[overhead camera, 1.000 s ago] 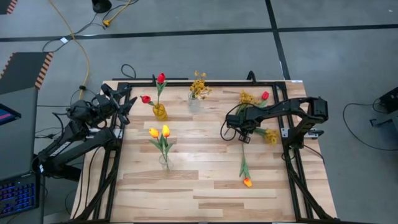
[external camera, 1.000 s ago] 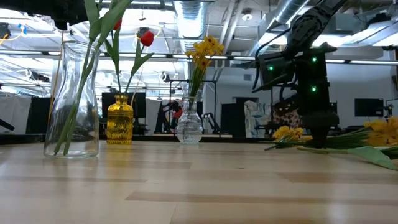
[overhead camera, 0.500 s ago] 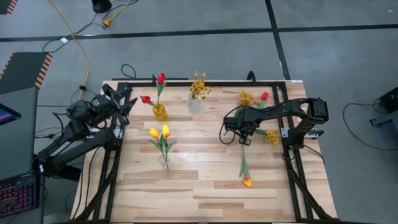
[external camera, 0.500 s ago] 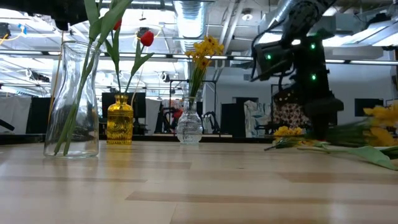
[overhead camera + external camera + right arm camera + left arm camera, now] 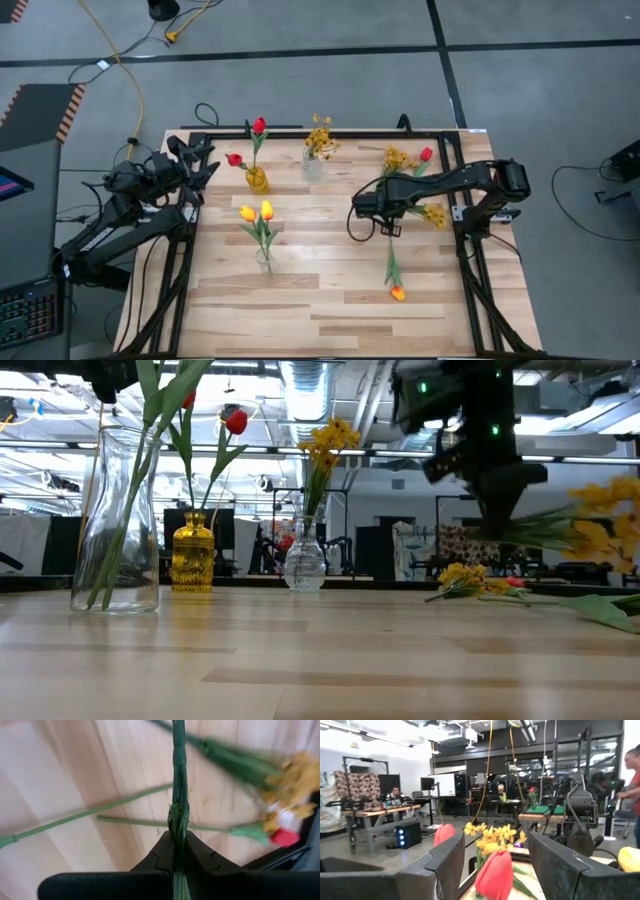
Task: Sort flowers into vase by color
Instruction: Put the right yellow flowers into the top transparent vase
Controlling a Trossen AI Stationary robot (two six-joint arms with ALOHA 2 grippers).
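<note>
One mustard-yellow spray hangs above table, stem clamped in right gripper; left gripper open.

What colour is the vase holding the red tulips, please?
The vase is amber-yellow glass, clearest in the low view.

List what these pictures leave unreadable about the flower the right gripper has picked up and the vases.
- Blossoms of the mustard-yellow spray held by the right gripper: right wrist view shows only the stem; low view cuts them at the picture's edge.
- Tall clear vase: its tulip heads are cut off by the low view's top edge.
- Amber vase: high view is too small to count its stems.
- Left gripper: waits open near the red tulips; its wrist view shows no vase whole.
</note>
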